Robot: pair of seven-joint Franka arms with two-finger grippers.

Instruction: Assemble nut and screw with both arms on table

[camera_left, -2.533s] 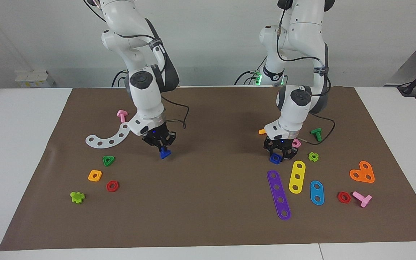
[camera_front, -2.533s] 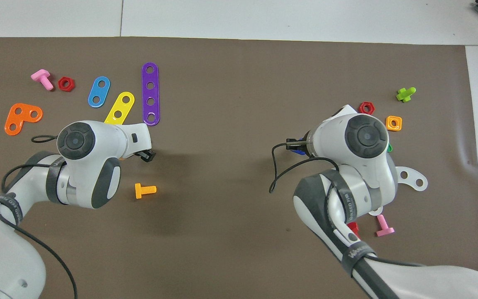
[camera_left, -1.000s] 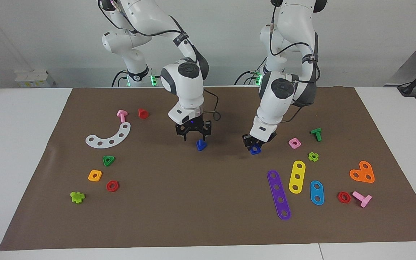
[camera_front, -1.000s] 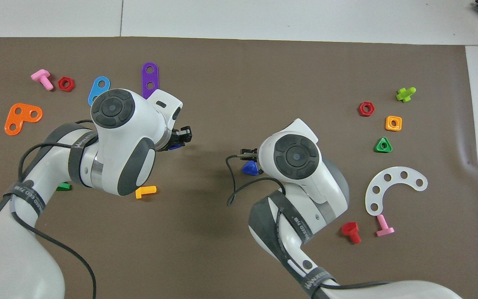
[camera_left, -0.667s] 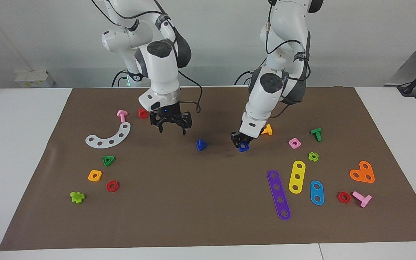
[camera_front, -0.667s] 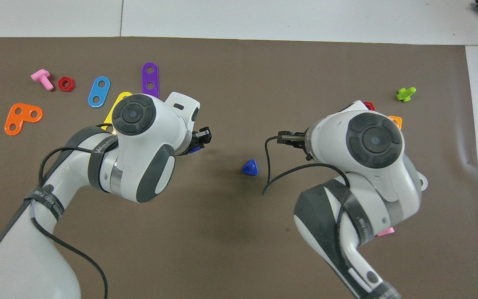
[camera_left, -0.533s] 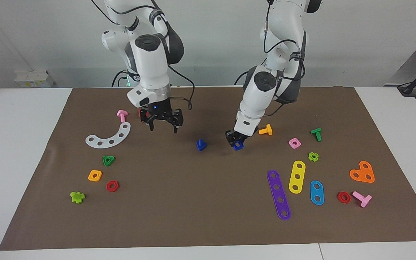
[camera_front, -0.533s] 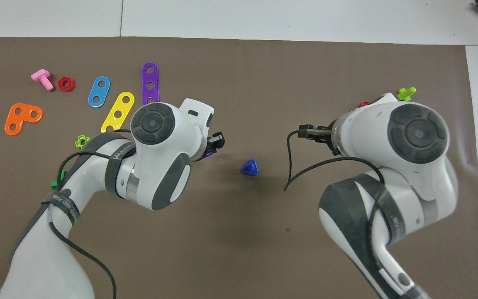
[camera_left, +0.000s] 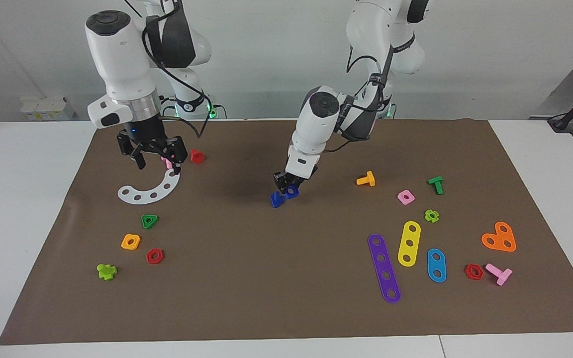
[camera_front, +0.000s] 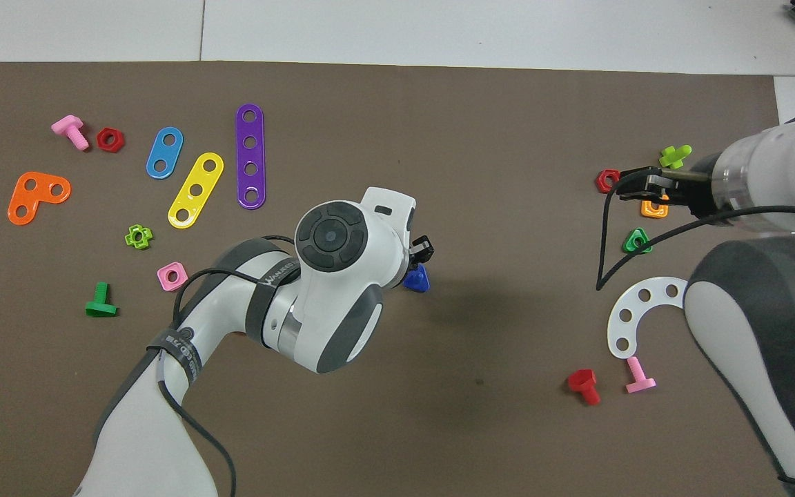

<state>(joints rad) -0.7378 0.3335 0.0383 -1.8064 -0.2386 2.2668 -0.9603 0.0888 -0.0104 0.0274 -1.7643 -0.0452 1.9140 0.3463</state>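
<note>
The dark-blue screw (camera_left: 276, 200) lies on the brown mat (camera_left: 266, 283) at the table's middle; it also shows in the overhead view (camera_front: 417, 280). My left gripper (camera_left: 288, 187) is shut on the dark-blue square nut (camera_left: 293, 191) and holds it beside the screw, well above the mat. In the overhead view the left gripper (camera_front: 421, 250) and its wrist hide the nut. My right gripper (camera_left: 159, 162) is open and empty, raised over the white curved plate (camera_left: 149, 191); in the overhead view the right gripper (camera_front: 640, 186) covers part of the yellow-orange nut (camera_front: 651, 209).
At the right arm's end lie a pink screw, red screw (camera_left: 197, 156), green triangular nut (camera_left: 149, 221), red hex nut (camera_left: 154, 256) and lime piece. At the left arm's end lie the orange screw (camera_left: 366, 179), pink nut (camera_left: 405, 197), green screw and coloured strips (camera_left: 384, 268).
My right gripper let the screw go on the mat, rose and drew back toward its own end. My left gripper carried the nut across to near the screw.
</note>
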